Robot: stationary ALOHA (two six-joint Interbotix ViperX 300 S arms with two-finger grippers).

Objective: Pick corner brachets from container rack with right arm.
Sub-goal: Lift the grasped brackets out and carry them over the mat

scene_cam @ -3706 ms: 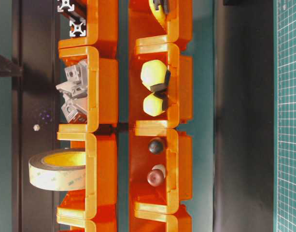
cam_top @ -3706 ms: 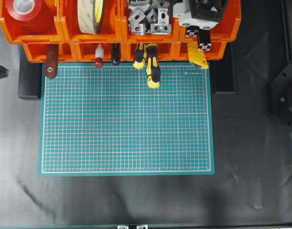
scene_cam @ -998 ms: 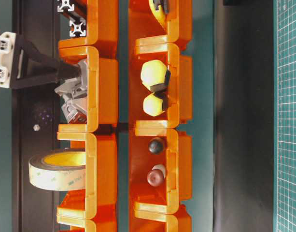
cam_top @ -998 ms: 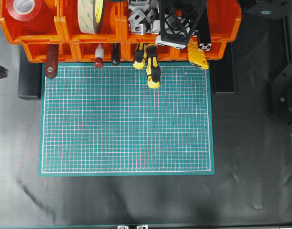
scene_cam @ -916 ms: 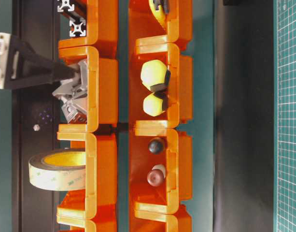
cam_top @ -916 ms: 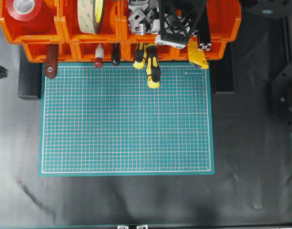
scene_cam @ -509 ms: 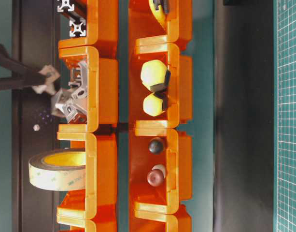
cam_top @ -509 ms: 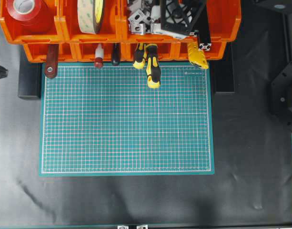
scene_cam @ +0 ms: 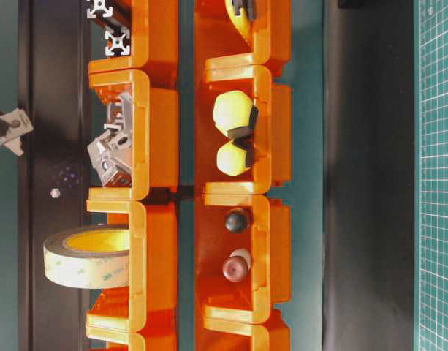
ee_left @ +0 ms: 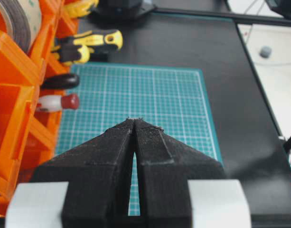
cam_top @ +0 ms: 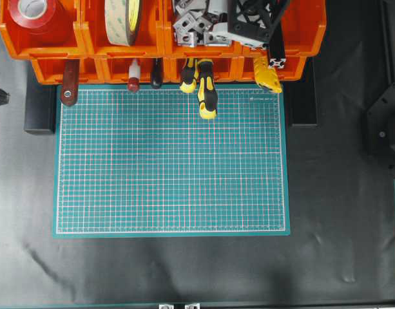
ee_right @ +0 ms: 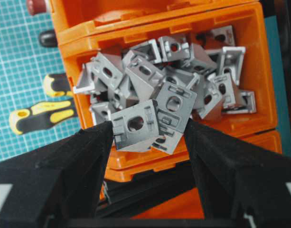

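Cutting mat (cam_top: 171, 161): I see it green, gridded, centre frame, on black table cover (cam_top: 339, 212).
Red tape roll (cam_top: 31, 11): upper left.
Beige tape roll (cam_top: 123, 18): right of it.
Yellow-black screwdriver (cam_top: 206, 96): overhangs mat's top edge.
Brown handle (cam_top: 69, 82): upper left mat corner.

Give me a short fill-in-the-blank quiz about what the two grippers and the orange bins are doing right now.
1. The right gripper is shut on a silver-grey corner ____.
2. The remaining corner brachets lie in a bin of the ____ container rack.
3. The left gripper has its jaws ____ and holds nothing.
4. Under the screwdrivers lies a green cutting ____.

Missing words: bracket; orange; shut; mat
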